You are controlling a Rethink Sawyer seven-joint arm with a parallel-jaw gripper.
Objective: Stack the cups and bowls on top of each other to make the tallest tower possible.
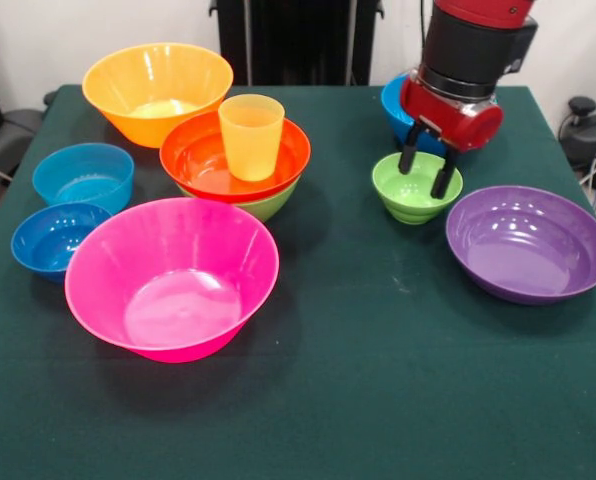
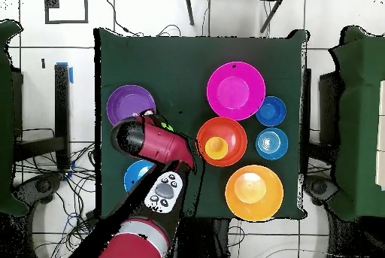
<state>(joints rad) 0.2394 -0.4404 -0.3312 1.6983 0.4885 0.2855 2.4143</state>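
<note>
Front view: gripper (image 1: pixel 427 170) directly over small green bowl (image 1: pixel 416 187), fingers spread apart, one black finger (image 1: pixel 409 157) at the far-left rim, the other at the right rim; contact with the rim cannot be told. Yellow cup (image 1: pixel 250 136) upright in red-orange bowl (image 1: pixel 234 156), nested on medium green bowl (image 1: pixel 268 204), well apart to the left. Purple bowl (image 1: pixel 529 243) just right. Overhead view: arm (image 2: pixel 154 141) hides the small green bowl; purple bowl (image 2: pixel 129 104) beside; yellow cup (image 2: pixel 216 147) off-centre in red-orange bowl (image 2: pixel 222 141).
</note>
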